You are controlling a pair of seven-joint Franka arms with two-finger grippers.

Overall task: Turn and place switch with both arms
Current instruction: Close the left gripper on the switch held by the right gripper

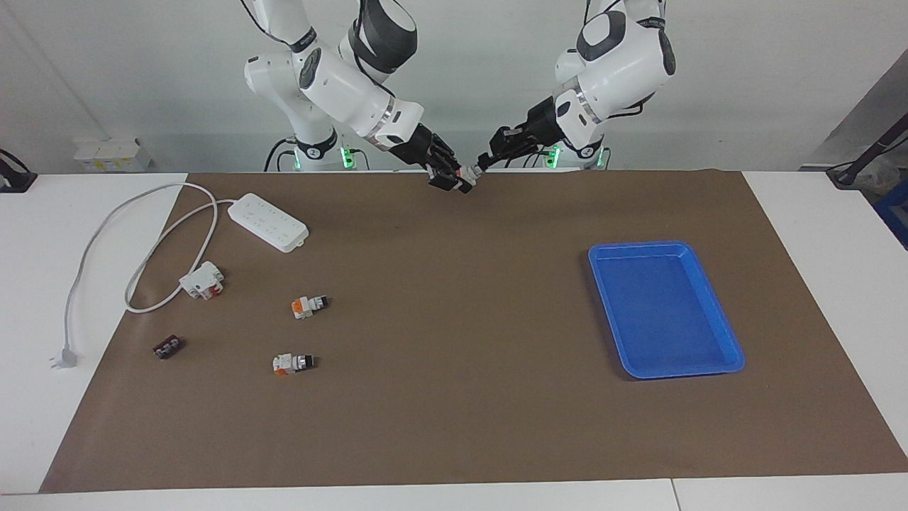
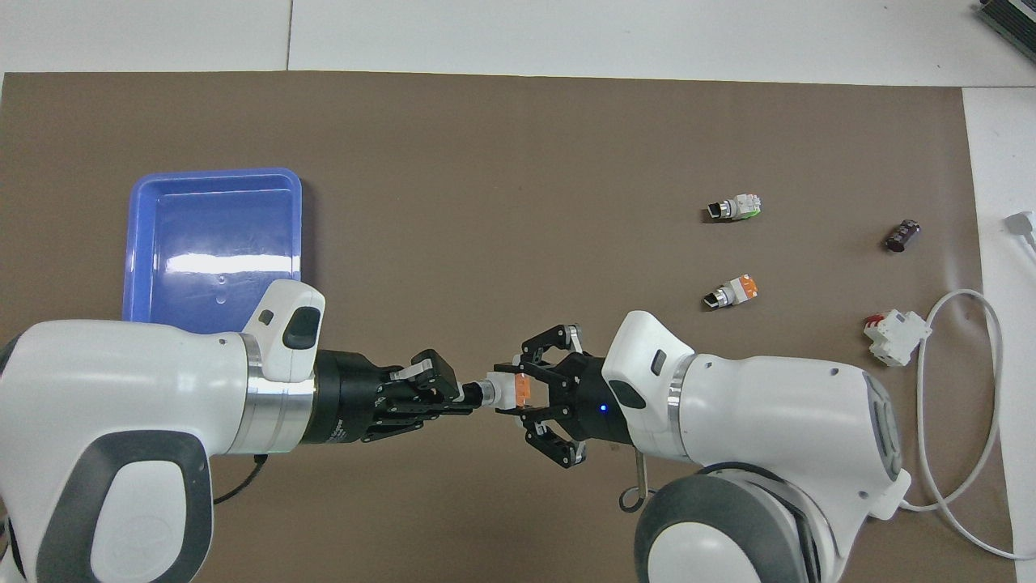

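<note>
The switch (image 1: 469,172), white with an orange end, hangs in the air between my two grippers, over the brown mat. My right gripper (image 1: 454,180) is shut on its white and orange body (image 2: 510,390). My left gripper (image 1: 485,162) is shut on its black knob tip (image 2: 472,395), as the overhead view shows for the left gripper (image 2: 463,398) and the right gripper (image 2: 511,393). Both grippers point at each other, tip to tip.
Two near-identical switches (image 1: 309,306) (image 1: 293,363) lie on the mat toward the right arm's end, with a white-and-red block (image 1: 202,279), a dark brown block (image 1: 168,347) and a white power strip (image 1: 268,222) with its cable. A blue tray (image 1: 716,298) lies toward the left arm's end.
</note>
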